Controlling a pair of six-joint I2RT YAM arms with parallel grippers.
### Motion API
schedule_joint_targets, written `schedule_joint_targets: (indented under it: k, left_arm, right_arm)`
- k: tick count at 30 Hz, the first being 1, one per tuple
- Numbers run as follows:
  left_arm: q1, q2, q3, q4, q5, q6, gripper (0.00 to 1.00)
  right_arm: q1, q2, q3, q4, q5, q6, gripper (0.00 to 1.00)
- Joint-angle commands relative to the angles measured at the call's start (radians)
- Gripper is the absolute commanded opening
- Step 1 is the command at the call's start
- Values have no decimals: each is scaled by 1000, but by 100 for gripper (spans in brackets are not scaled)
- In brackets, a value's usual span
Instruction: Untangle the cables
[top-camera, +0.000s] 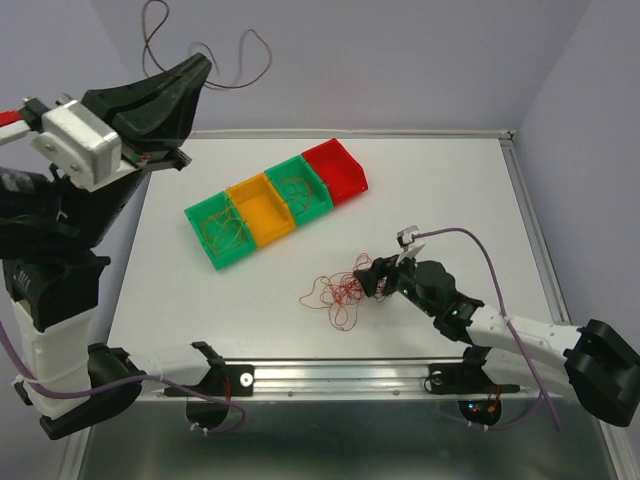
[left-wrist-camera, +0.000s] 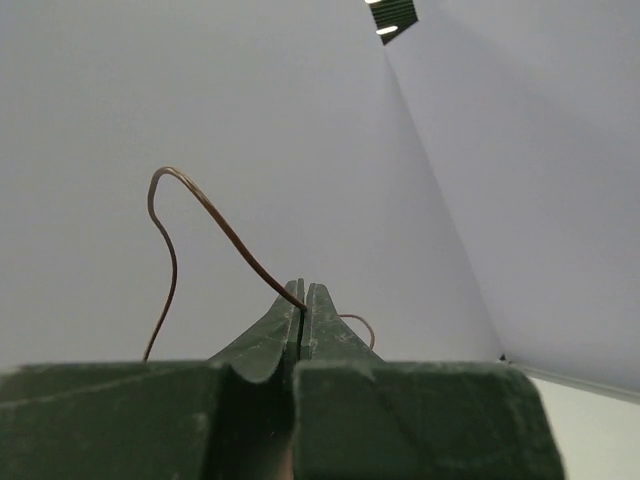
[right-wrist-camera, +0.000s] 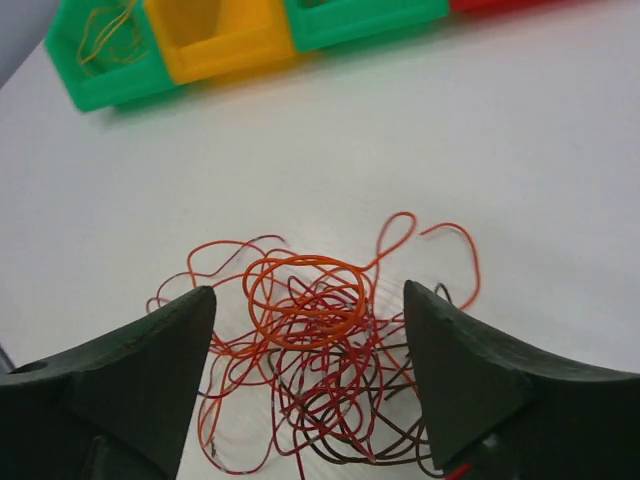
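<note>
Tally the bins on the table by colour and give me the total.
Green bins: 2
Yellow bin: 1
Red bin: 1
Total: 4

The tangle of cables (top-camera: 338, 290) lies on the table (top-camera: 450, 190), near its front middle. The right pincer (top-camera: 368, 278) sits just right of it. A row of bins (top-camera: 272, 236) stands behind it, leftward. The left pincer (top-camera: 203, 68) hangs above the far left corner, gripping one strand (left-wrist-camera: 228, 230).
</note>
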Motion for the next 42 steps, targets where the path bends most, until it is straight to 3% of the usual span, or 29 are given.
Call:
schedule_joint_targets:
  k: [1,3,5,11,21,25,31,42]
  left_arm:
    - [4,-47,-16,85,-108,57,0]
    - [4,-73,-55,93,-72,48,0]
    - [4,-94,-84,92,-19,22,0]
    - [4,-145,-231,114,38,-22,0]
    - [4,-191,-681,414,7,-86,0]
    - [4,-118,-790,507,-24,-75,0]
    - [36,63,-811,662,-74,-92,0]
    - [191,467,-531,713,53,-182,0]
  right_arm:
    - [0,-70,30,-210,374,169,85]
    - [-2,-96,34,-213,354,151,93]
    - [-2,-141,37,-182,221,75,97]
    - [-2,-198,142,-110,30,-83,100]
    - [0,-162,301,-122,71,-177,100]
    - [0,-162,329,-169,350,-105,100]
    - [0,-228,298,-185,441,-84,100]
    - [0,-340,254,-213,464,-74,99]
